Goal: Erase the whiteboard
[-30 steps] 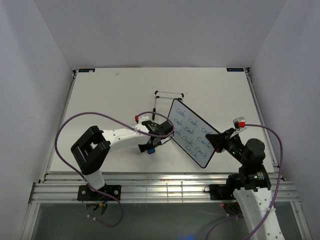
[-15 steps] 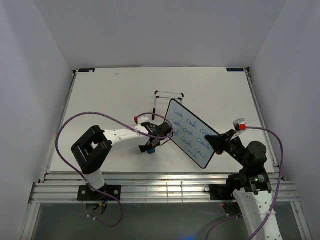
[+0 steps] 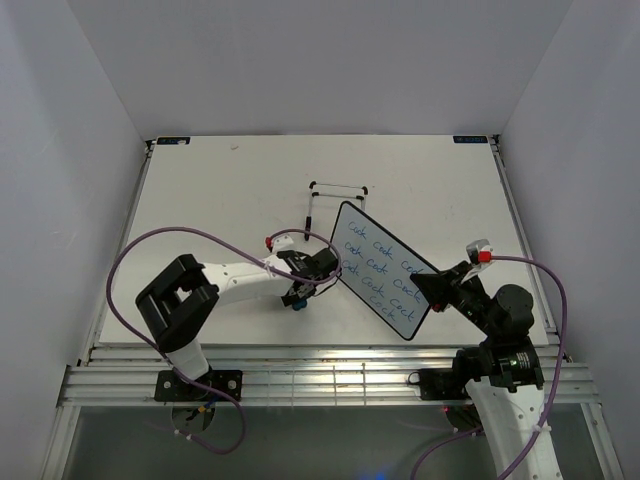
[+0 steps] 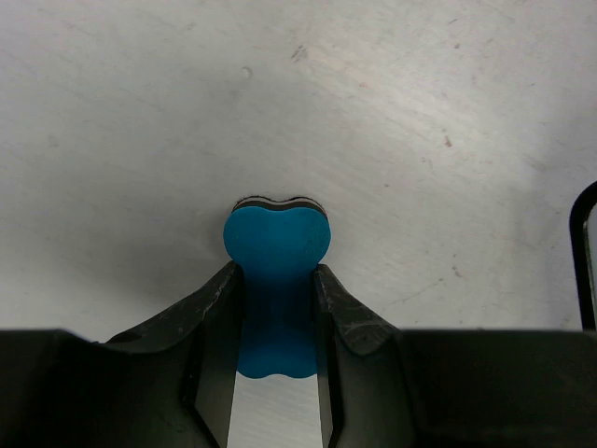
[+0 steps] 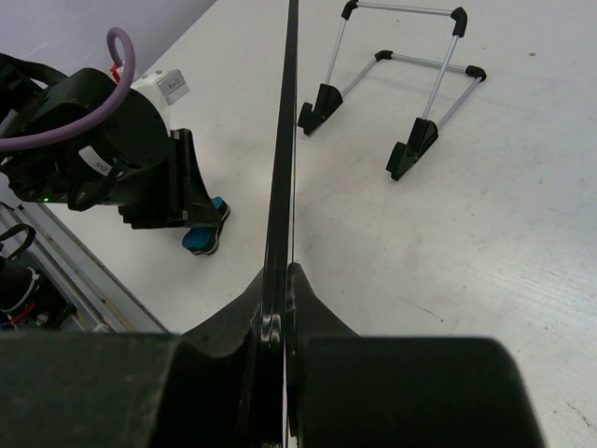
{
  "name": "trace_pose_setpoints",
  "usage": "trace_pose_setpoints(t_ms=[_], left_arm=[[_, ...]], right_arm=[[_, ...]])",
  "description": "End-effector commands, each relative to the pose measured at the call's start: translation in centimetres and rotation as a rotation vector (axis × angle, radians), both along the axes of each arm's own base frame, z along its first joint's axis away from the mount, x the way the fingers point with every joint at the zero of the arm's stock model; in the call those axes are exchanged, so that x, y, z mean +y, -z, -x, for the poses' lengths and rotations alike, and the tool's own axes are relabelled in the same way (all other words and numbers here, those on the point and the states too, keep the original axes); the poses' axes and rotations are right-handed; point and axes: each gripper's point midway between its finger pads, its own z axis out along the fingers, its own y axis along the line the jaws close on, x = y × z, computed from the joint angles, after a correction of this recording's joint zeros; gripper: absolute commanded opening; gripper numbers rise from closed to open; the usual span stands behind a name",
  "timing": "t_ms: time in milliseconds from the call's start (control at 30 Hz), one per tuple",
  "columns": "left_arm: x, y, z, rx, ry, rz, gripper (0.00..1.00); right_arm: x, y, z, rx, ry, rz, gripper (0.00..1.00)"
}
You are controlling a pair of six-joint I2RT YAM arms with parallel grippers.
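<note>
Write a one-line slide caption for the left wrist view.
Left gripper, jaws closing on the blue bone-shaped eraser, with the scuffed white tabletop beyond.

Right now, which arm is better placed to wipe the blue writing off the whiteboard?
Left. The left gripper is closing on the blue eraser, close beside the whiteboard. The right gripper is clamped on the board's edge, so it is not free to wipe.

Carrying two things on the white table (image 3: 220,180), tabletop showing faint scuffs and dark specks. Resting on black feet: thin wire stand (image 5: 411,154). Touching the tabletop near the stand, toward its near-left side: small blue bone-shaped eraser (image 4: 278,245).
</note>
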Motion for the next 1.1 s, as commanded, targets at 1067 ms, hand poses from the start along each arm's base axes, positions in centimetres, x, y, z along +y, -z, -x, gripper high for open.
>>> trace_pose_setpoints(t_ms=[1067], left_arm=[[-7.7, -25.2, -2.7, -1.033, 0.828, 0.388, 0.2]], right_arm=[[2.3, -5.1, 4.1, 0.173, -0.146, -0.239, 0.08]])
